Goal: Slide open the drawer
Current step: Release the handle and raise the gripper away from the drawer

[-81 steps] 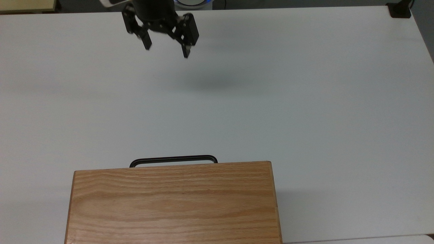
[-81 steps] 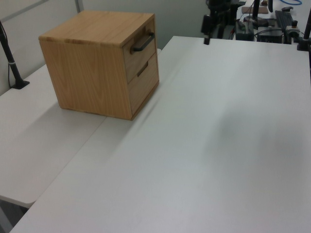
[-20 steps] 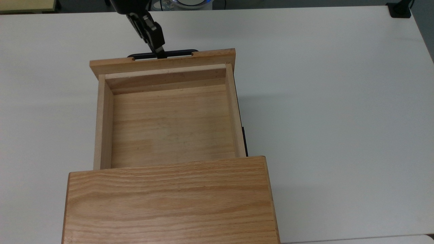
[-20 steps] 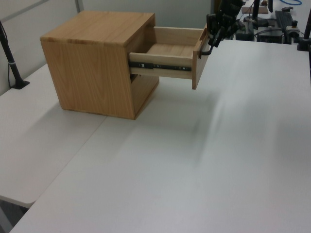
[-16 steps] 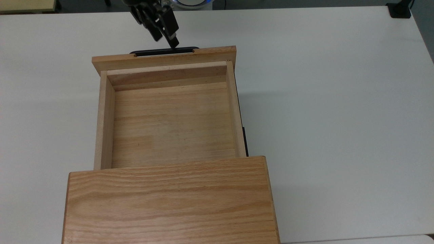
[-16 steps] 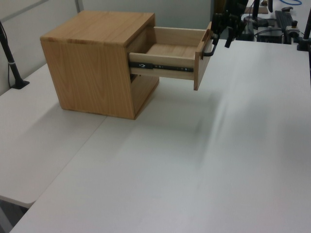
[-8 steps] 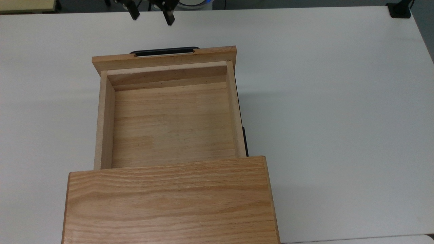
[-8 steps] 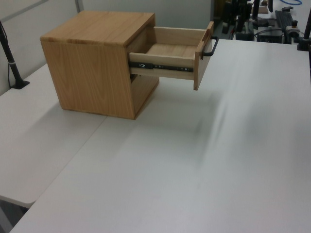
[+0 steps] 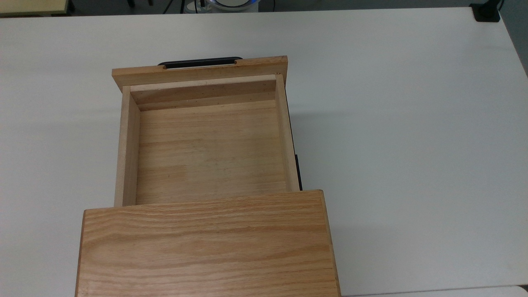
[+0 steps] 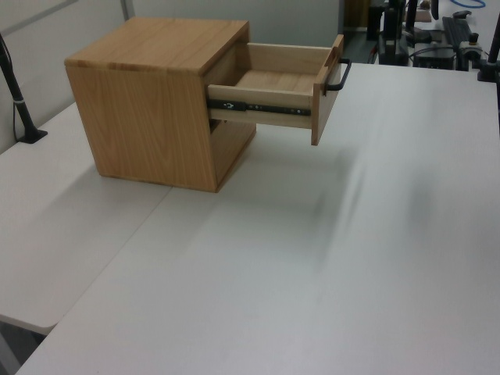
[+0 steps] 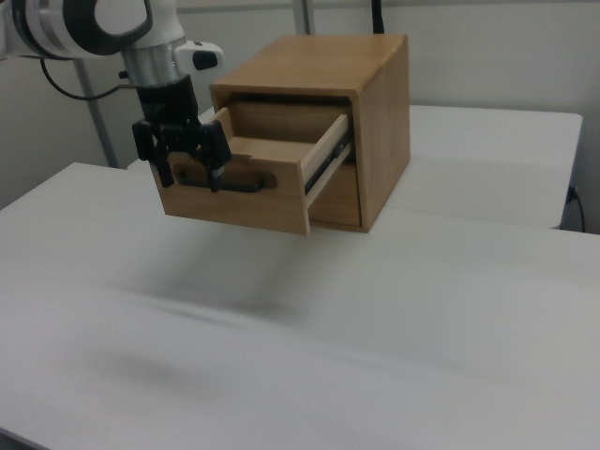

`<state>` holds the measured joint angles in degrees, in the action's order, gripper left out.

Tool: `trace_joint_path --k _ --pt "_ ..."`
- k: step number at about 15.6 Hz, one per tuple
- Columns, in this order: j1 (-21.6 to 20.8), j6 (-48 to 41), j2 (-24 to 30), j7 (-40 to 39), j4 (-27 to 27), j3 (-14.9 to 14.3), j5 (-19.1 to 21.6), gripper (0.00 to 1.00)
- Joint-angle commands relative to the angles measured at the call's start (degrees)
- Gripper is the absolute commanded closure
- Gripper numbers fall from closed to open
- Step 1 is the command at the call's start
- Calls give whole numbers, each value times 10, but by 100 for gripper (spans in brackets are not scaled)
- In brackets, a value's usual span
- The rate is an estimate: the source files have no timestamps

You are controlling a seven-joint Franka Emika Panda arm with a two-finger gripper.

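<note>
The drawer (image 9: 206,152) stands pulled far out of the oak cabinet casing (image 9: 206,247), its pale plank interior bare. Its black bar handle (image 9: 200,62) lies at the front panel's far edge in the top view. In the left view the drawer (image 10: 277,82) juts out to the right on black rails, its handle (image 10: 337,76) free. In the right view my gripper (image 11: 187,178) hangs open before the drawer's front panel (image 11: 272,211), nothing between its fingers, and the handle (image 11: 239,185) sits just behind it.
The cabinet (image 10: 148,101) rests on a wide white table (image 9: 412,123). A black post (image 10: 19,109) stands at the left view's left. A black mount (image 9: 486,12) sits at the top view's upper right corner. Equipment (image 10: 437,39) crowds the table's far end.
The drawer, shut at first, now stands slid out. My gripper let go of the handle, opened, and drew back off the top view's upper edge.
</note>
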<state>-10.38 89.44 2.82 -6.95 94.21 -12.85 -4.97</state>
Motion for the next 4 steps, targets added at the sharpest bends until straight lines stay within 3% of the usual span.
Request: trace_joint_path --k 1,4 --pt "-2 -16 -4 -16 -10 -1 -11 0" --pt "4 -18 -4 -14 -15 -1 -5 0"
